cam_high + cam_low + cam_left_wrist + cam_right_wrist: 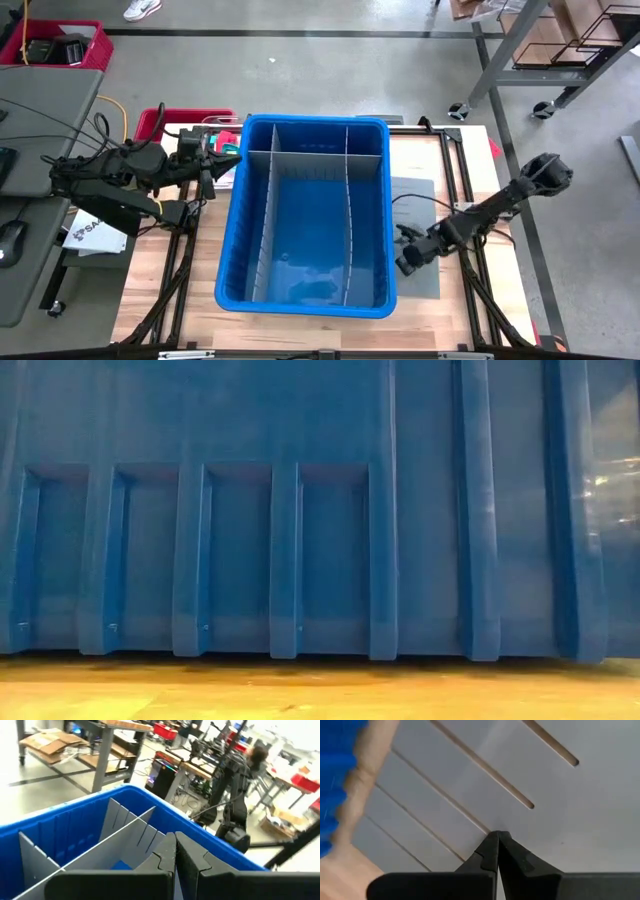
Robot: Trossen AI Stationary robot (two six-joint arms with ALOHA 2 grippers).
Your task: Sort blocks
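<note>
The low view is filled by the ribbed outer wall of the blue bin (300, 510), so both arms are hidden there, with only a strip of wooden tabletop (300, 695) showing beneath it. From above, the bin's compartments look bare blue plastic. The only hint of the blocks (225, 148) is a small cluster of mixed colours just left of the bin's far left corner, beside a red crate (170, 122). They are half covered by the left arm and too small to tell apart; that reading is probably right but not certain.

The left pincer (207, 172) hangs off the bin's left wall near that far corner, its arm stretched in level from the left edge. In its wrist view the two dark fingers (165, 857) are pressed tip to tip with nothing between them, pointing over the blue rim toward the thin grey divider panels (125, 827).

The right pincer (410, 255) sits low over a flat grey mat (425, 285) just right of the bin, its arm reaching down diagonally from the far right. Its fingers (490, 852) meet in a closed point, also empty, over a smooth grey slotted panel (540, 785).

In the background of the left wrist view a person's head (257, 755) is cut off and blurred.
</note>
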